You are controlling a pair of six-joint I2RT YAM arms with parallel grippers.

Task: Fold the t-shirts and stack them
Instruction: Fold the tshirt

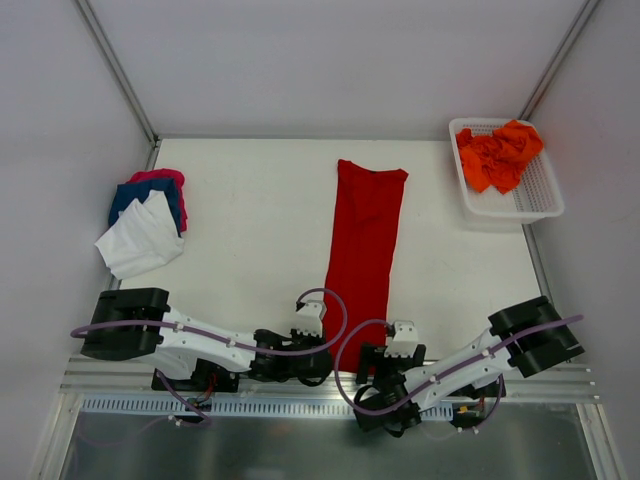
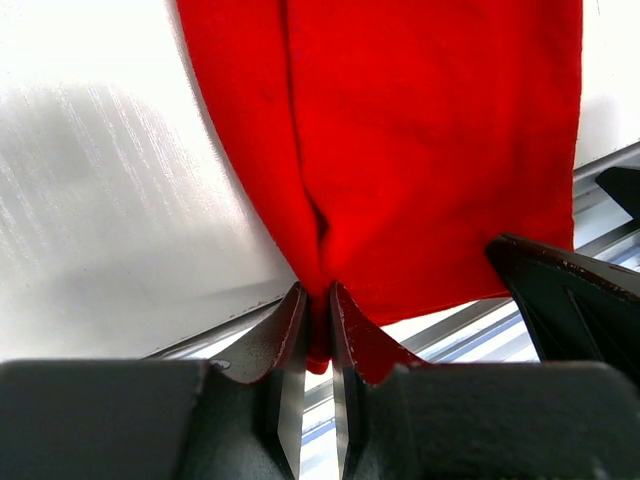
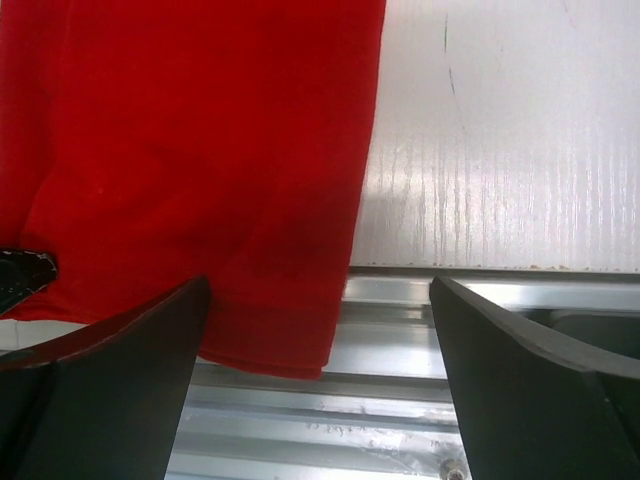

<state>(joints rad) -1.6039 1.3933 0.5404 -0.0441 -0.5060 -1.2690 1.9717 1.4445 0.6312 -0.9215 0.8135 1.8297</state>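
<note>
White walls close in a pale table (image 1: 250, 230) with an aluminium rail (image 3: 400, 335) along its near edge. The deep red t-shirt (image 1: 365, 240), folded into a narrow strip, lies mid-table. Its long axis runs from the near edge toward the far edge, and its hem overhangs the rail. Both arms sit at that near end. The left end effector (image 2: 318, 295) is clenched on the hem's left corner, with cloth bunched between its fingers. The right end effector (image 3: 320, 285) is released, jaws wide, and the right corner lies between them ungripped. A lengthwise fold likely needs that second pinch first. Orange t-shirts (image 1: 500, 155) fill the white mesh basket (image 1: 545, 195) at the far right corner. A pile of white, blue and pink t-shirts (image 1: 140, 240) rests by the left edge.
</note>
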